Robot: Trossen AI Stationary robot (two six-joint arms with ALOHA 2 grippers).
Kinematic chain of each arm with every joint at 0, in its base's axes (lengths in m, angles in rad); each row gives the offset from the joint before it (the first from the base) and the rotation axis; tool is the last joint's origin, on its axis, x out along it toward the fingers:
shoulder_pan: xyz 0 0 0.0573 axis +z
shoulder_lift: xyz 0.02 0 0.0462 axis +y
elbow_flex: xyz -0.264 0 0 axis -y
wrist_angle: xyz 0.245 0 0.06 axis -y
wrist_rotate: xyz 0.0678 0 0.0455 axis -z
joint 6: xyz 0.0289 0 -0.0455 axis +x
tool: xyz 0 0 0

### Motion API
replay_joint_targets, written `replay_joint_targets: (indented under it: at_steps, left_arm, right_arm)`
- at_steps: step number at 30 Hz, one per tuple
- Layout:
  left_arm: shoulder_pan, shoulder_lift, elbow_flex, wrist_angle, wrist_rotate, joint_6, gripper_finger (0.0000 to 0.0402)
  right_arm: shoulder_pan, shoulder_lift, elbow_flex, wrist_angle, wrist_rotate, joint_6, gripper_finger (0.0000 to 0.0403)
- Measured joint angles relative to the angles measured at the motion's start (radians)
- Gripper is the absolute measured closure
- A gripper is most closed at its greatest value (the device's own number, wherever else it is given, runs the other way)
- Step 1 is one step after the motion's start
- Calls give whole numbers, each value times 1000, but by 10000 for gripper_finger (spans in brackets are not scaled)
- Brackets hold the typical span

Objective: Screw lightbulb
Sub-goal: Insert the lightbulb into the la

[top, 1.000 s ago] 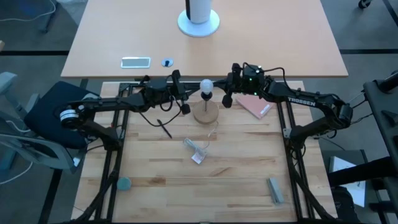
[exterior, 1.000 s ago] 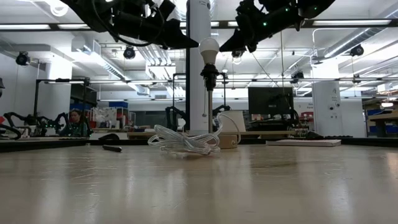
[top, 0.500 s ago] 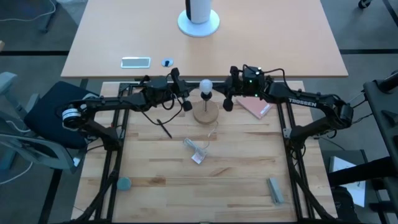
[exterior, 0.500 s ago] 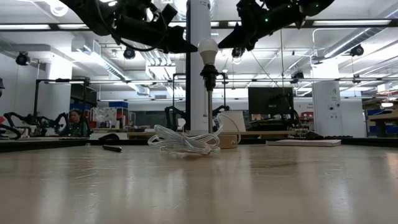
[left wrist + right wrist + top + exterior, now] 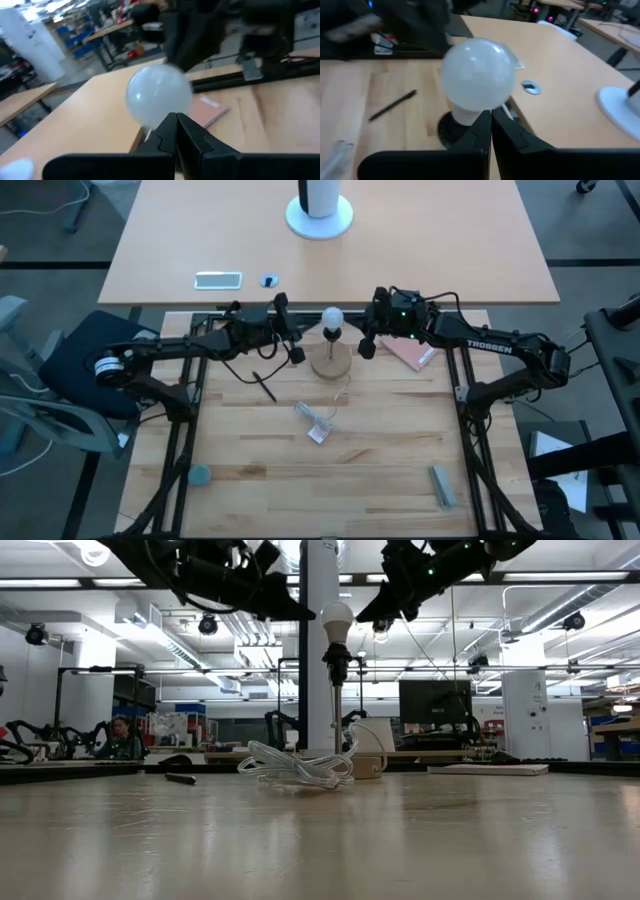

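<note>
The white frosted lightbulb (image 5: 331, 317) stands upright with its base in a black socket (image 5: 337, 661) on a thin stem above a round wooden base (image 5: 332, 362) at the table's far middle. My left gripper (image 5: 297, 351) is shut and empty, a little to the bulb's left, and its wrist view shows the bulb (image 5: 158, 96) just beyond its fingertips. My right gripper (image 5: 366, 346) is shut and empty, a little to the bulb's right, with the bulb (image 5: 478, 74) just beyond its tips. Neither gripper touches the bulb.
A white cord with a clear packet (image 5: 318, 420) lies near the wooden base. A black pen (image 5: 263, 386) lies left of it, and a pink booklet (image 5: 411, 352) lies to the right. A teal disc (image 5: 200, 475) and a grey piece (image 5: 442, 485) lie near the front.
</note>
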Motion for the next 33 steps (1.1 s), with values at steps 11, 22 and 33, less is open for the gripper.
replay_joint_targets:
  at_steps: [11, 22, 33]
  left_arm:
    - [5, 43, 0, 83, 20, 0, 402]
    - [6, 61, 0, 103, -4, 1, 402]
    - [10, 63, 0, 77, -76, 1, 401]
  right_arm:
    - [-24, 37, 0, 75, -11, -6, 396]
    - [-11, 39, 0, 51, -27, 12, 396]
    - [6, 20, 0, 23, -53, 29, 396]
